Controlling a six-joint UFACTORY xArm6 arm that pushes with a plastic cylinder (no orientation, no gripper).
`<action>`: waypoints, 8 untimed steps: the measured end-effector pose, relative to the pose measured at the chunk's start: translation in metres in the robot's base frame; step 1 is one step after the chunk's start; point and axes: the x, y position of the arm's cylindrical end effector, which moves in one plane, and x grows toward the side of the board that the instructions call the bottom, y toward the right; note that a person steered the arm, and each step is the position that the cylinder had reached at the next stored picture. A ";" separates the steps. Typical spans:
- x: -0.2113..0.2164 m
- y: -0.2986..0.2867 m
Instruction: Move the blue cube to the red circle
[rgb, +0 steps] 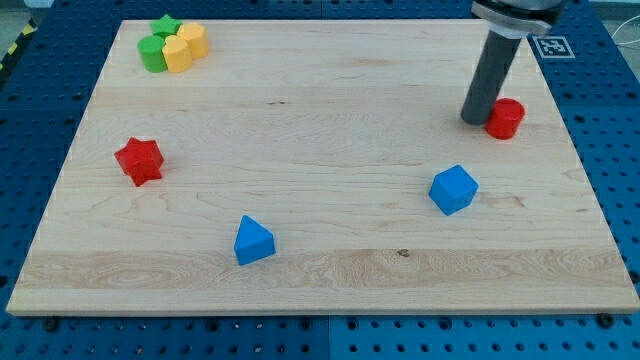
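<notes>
The blue cube (454, 189) lies on the wooden board at the view's right, below the middle. The red circle, a short red cylinder (506, 118), stands up and to the right of it, near the board's right edge. My tip (474, 120) rests on the board just left of the red cylinder, touching or nearly touching it. The tip is above the blue cube and apart from it by about one cube's width.
A blue triangular block (253, 241) lies at the bottom centre-left. A red star block (139, 160) lies at the left. A green star (165, 27), a green block (152, 54) and two yellow blocks (184, 47) cluster at the top left. The board (320, 280) sits on a blue pegboard.
</notes>
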 end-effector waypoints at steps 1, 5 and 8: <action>0.000 0.023; 0.032 -0.088; 0.138 -0.134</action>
